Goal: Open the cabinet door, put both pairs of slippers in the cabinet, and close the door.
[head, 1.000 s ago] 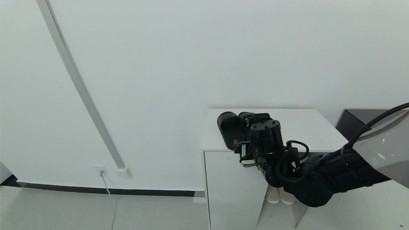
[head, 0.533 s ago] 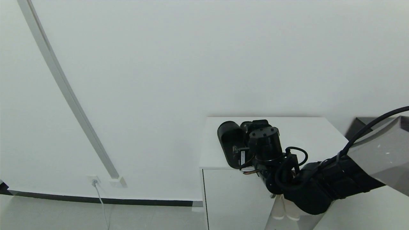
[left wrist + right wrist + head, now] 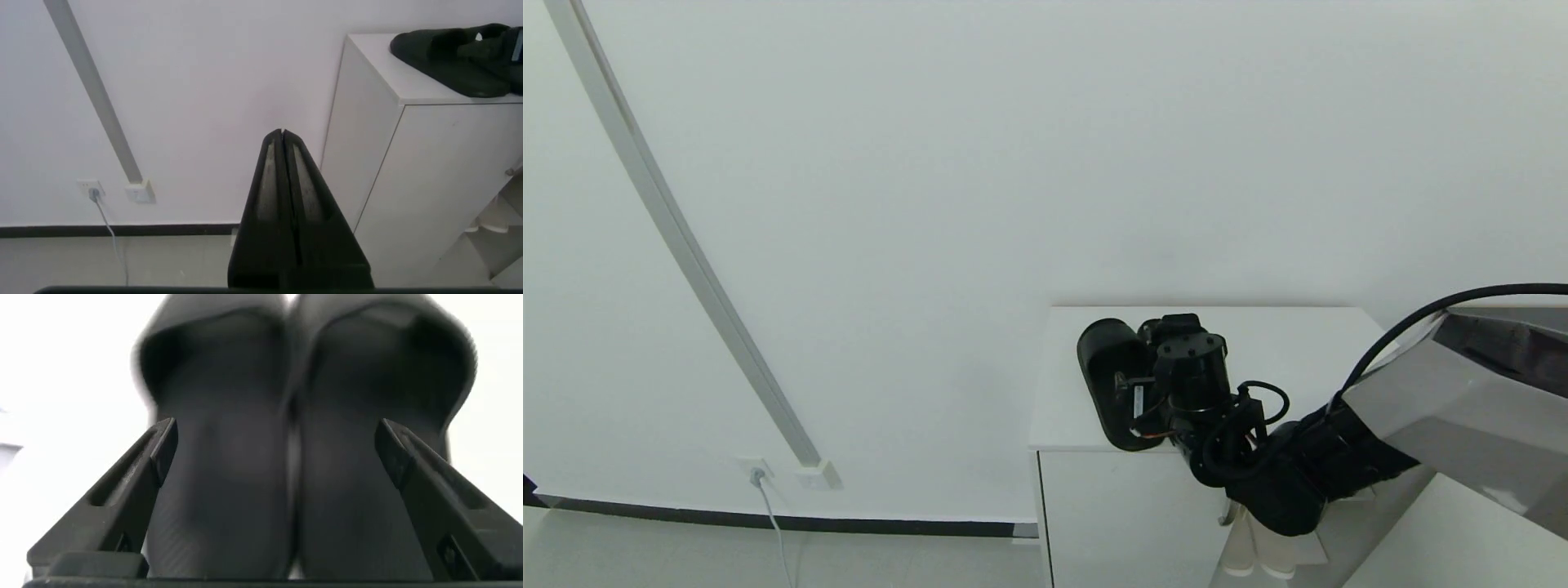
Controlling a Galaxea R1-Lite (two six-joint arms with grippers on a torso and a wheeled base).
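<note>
Head view: the whole picture has shifted since a second ago, and the tall white cabinet [image 3: 1111, 523] now sits lower in it, so the camera has moved. The pair of black slip-on slippers [image 3: 1109, 384] lies as before on the cabinet top, at its front left edge. The right arm lies across that top from the right, its wrist over the pair. The right end effector [image 3: 276, 429] is spread wide, its fingers in front of the pair; contact cannot be confirmed. The left end effector [image 3: 282, 137] is well apart from the cabinet, fingers pressed together, empty.
</note>
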